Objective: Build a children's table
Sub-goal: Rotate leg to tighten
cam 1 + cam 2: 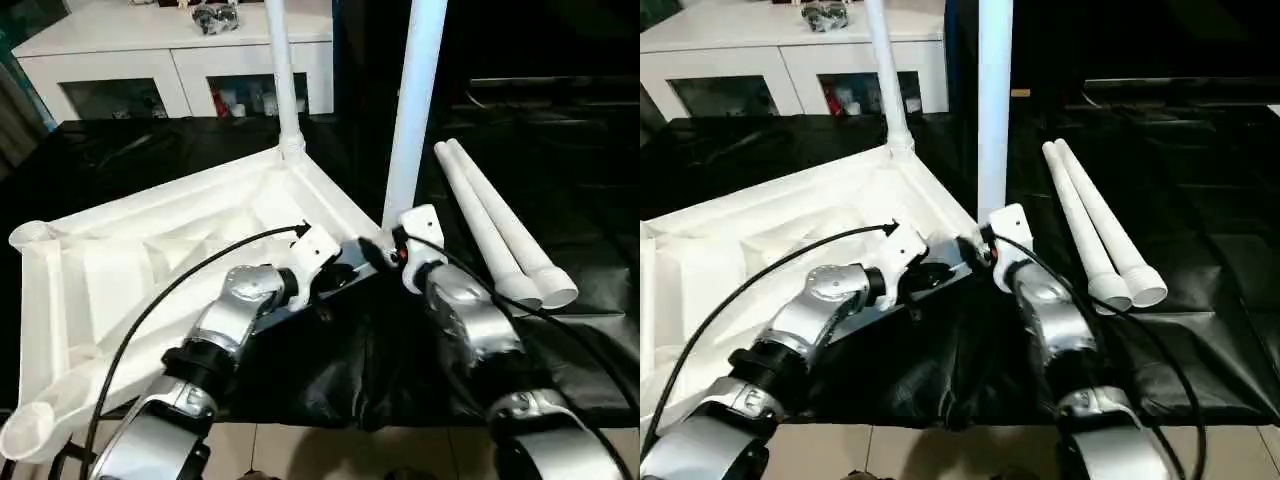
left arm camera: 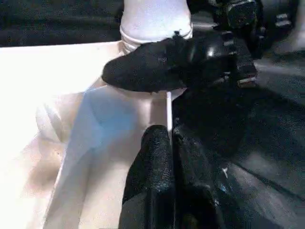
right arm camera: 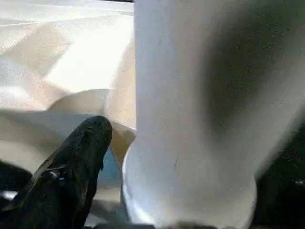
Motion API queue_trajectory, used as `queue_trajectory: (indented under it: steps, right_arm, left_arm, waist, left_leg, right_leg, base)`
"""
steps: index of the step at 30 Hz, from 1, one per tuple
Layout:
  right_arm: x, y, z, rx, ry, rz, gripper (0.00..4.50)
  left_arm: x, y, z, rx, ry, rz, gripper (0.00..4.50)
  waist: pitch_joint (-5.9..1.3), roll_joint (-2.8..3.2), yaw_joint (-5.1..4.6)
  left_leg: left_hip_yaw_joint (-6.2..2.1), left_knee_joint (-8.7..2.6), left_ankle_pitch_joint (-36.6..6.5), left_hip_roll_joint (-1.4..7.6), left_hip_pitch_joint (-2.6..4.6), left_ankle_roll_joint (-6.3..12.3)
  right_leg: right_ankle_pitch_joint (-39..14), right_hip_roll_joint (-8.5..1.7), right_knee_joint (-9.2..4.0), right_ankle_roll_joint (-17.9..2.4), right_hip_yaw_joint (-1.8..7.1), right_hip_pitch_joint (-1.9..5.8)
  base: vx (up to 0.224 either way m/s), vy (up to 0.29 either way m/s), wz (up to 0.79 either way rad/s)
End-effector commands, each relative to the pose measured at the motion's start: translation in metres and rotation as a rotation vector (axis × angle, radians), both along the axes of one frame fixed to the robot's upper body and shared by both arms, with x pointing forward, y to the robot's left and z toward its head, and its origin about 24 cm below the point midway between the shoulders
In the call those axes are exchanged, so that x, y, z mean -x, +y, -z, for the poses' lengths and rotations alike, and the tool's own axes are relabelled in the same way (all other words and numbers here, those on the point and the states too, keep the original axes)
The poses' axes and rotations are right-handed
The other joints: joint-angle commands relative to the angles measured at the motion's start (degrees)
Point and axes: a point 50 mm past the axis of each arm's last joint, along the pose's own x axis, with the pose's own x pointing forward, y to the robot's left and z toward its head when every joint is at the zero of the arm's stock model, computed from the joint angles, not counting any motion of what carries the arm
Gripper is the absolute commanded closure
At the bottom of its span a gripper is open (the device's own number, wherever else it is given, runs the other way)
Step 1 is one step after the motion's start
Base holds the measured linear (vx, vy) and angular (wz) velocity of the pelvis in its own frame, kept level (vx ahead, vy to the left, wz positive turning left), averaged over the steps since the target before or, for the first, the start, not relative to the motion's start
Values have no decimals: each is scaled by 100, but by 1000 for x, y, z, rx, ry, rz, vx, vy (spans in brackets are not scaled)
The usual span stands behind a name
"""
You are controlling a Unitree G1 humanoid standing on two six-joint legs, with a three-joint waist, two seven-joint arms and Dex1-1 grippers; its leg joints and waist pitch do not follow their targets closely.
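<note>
Jaws of the left gripper (image 2: pixel 169 157) closed on the tabletop's thin rim; right gripper (image 1: pixel 385 243) jaws spread around the leg (image 1: pixel 412 110).

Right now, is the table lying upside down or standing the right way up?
Upside down: the tabletop shows its ribbed underside, and two legs point upward from its corners.

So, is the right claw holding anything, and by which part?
The right claw sits around the nearer upright leg at its wide base; whether it grips cannot be told.

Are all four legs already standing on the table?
No: two legs lie loose on the black cover beside the tabletop.
</note>
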Motion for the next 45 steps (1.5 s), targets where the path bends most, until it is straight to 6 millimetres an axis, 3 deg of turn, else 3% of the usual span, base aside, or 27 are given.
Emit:
queue_trajectory:
  steps: [1, 5, 12, 19, 28, 31, 36, 41, 45]
  right_arm:
    - [4, -3, -3, 14, -15, -84, 13]
    - [6, -13, -7, 45, -30, -137, 4]
    - [30, -25, -18, 32, -2, -444, 4]
    - [53, -29, -20, 13, 92, -661, 4]
    - [59, -28, -23, 1, 127, -722, 76]
    - [61, -28, -22, 7, 145, -738, 113]
    - [63, -30, -20, 28, 161, -750, 126]
    - [64, -29, -19, 18, 172, -748, 172]
    - [59, -25, -11, 6, 168, -652, 179]
  left_arm:
    - [3, -8, -19, 86, -77, 114, 450]
    - [5, -3, -19, 78, -72, 143, 450]
    - [12, 15, -18, 49, -50, 224, 450]
    - [23, 31, -15, 29, 6, 316, 450]
    - [30, 36, -15, 26, 35, 368, 450]
    - [31, 37, -15, 23, 39, 372, 450]
    - [31, 38, -15, 22, 42, 372, 450]
    - [31, 38, -15, 28, 46, 369, 450]
    - [25, 34, -15, 59, 39, 294, 450]
  waist:
    - [-367, -87, 38]
    - [-384, -99, 97]
    - [-378, -103, 203]
    - [-358, -104, 235]
    - [-353, -97, 275]
    - [-358, -96, 279]
    - [-367, -106, 290]
    - [-364, -103, 290]
    - [-364, -110, 288]
  left_leg:
    - [-128, -396, -1459, 257, 70, 529]
    - [-122, -378, -1224, 266, 59, 602]
    - [-117, -374, -1092, 297, 41, 782]
    - [-110, -393, -1285, 306, 56, 684]
    - [-121, -417, -1395, 309, 81, 488]
    - [-122, -415, -1341, 309, 79, 479]
    - [-117, -399, -1259, 302, 75, 515]
    - [-118, -399, -1243, 303, 74, 519]
    - [-120, -400, -1256, 301, 71, 503]
  right_leg:
    - [-1738, -309, -467, -1280, 203, 293]
    - [-1486, -308, -426, -1338, 208, 316]
    - [-1227, -287, -377, -1369, 196, 336]
    - [-1613, -291, -417, -1323, 208, 296]
    - [-1855, -301, -439, -1228, 222, 275]
    - [-1764, -297, -429, -1225, 222, 277]
    - [-1675, -303, -419, -1246, 222, 284]
    - [-1702, -298, -421, -1239, 220, 282]
    - [-1734, -301, -427, -1228, 219, 285]
  base:
    - [0, 0, 0]
    - [0, 0, 0]
    - [0, 0, 0]
    - [0, 0, 0]
    - [0, 0, 0]
    - [0, 0, 0]
    - [0, 0, 0]
    - [0, 0, 0]
    - [0, 0, 0]
